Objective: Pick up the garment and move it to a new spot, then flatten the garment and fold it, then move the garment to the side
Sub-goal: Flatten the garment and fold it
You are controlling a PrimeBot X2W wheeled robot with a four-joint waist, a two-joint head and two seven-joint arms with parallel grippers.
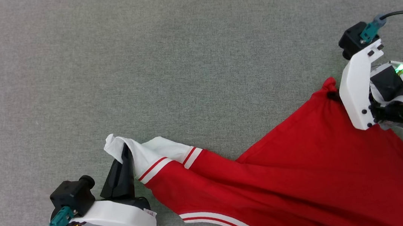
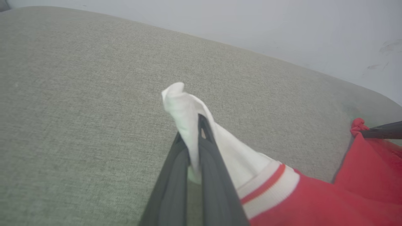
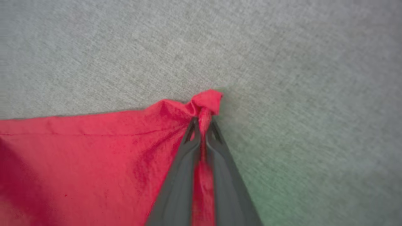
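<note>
The garment (image 1: 306, 169), a red jersey with white sleeves and red-and-white striped trim, lies stretched across the grey cushion (image 1: 179, 54) from lower left to right. My left gripper (image 1: 124, 152) is shut on the bunched white sleeve end (image 2: 185, 110). My right gripper (image 3: 203, 123) is shut on a puckered red corner of the garment (image 3: 207, 100), which pokes out past the fingertips. In the head view that red corner (image 1: 329, 85) sits beside the right wrist's white housing. The garment's lower part runs off the bottom edge.
The grey fabric cushion spreads wide above and left of the garment. Its rounded back edge (image 2: 282, 62) meets a pale wall (image 2: 282, 25). The right gripper's dark finger (image 2: 381, 130) enters the left wrist view at the right edge.
</note>
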